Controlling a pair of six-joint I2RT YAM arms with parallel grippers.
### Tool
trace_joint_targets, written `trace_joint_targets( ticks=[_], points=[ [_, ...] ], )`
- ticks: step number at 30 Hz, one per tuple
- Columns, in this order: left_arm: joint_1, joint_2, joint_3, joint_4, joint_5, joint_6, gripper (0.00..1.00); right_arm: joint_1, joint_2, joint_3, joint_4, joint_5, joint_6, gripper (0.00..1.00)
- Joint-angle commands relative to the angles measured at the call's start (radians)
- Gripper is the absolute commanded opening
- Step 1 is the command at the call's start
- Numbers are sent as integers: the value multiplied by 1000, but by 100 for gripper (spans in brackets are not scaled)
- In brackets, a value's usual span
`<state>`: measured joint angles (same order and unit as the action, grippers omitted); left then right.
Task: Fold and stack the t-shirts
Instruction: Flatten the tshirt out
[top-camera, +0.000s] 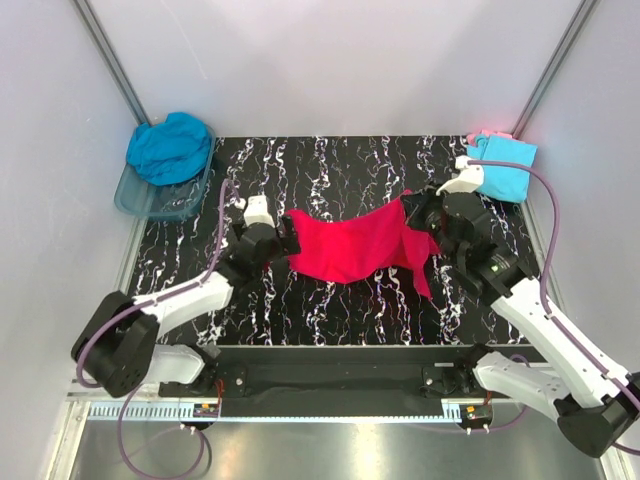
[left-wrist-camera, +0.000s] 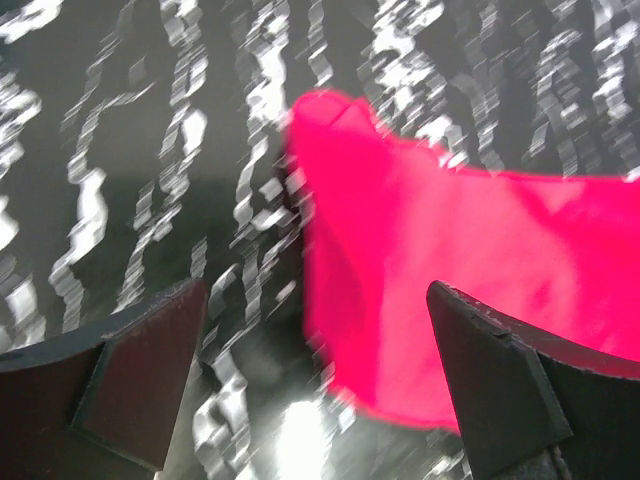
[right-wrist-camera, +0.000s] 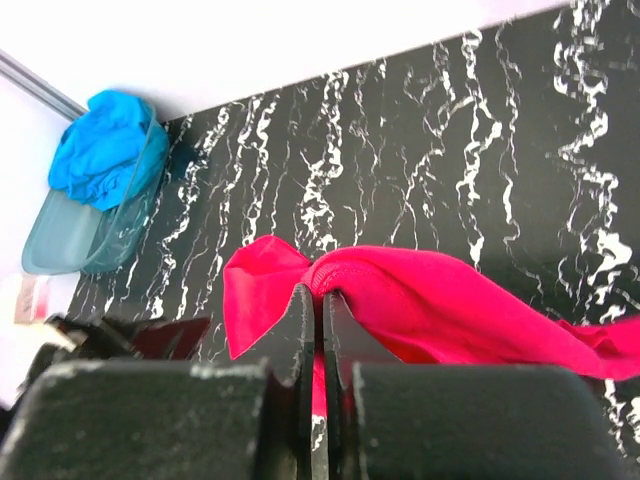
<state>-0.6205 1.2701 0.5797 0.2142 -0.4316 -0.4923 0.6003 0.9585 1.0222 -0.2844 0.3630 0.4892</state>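
Note:
The bright pink-red t-shirt (top-camera: 350, 245) lies crumpled across the middle of the black marbled table (top-camera: 330, 170). My right gripper (top-camera: 425, 225) is shut on a bunched hem of this shirt (right-wrist-camera: 450, 310), the cloth pinched between its fingertips (right-wrist-camera: 320, 298) and lifted a little. My left gripper (top-camera: 285, 235) is open at the shirt's left end. In the left wrist view the open gripper (left-wrist-camera: 315, 300) straddles the shirt's edge (left-wrist-camera: 450, 250), which lies by the right finger and is not gripped. A light cyan t-shirt (top-camera: 503, 166) lies folded at the back right on a pale pink one (top-camera: 482, 135).
A clear bluish tub (top-camera: 150, 200) at the back left corner holds a teal-blue t-shirt (top-camera: 170, 148), also visible in the right wrist view (right-wrist-camera: 100, 150). White walls and metal posts close in the table on three sides.

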Motion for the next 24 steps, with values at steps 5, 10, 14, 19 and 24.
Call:
trace_joint_targets(
  ticks=[5,10,14,19,24],
  points=[
    [-13,41,-61,224,86,-95,99,1,-64,114,79,-48,-67,0],
    [-60,-23,-141,251,99,-153,99,1,0,225,50,-92,-66,0],
    [-142,-86,-217,254,51,-184,99,0,132,233,54,25,-81,0],
    [-274,-239,-276,183,-59,-209,99,-19,330,147,126,108,-28,0],
    [-425,-449,-297,-13,-183,-241,99,-124,525,108,202,100,98,0]
  ],
)
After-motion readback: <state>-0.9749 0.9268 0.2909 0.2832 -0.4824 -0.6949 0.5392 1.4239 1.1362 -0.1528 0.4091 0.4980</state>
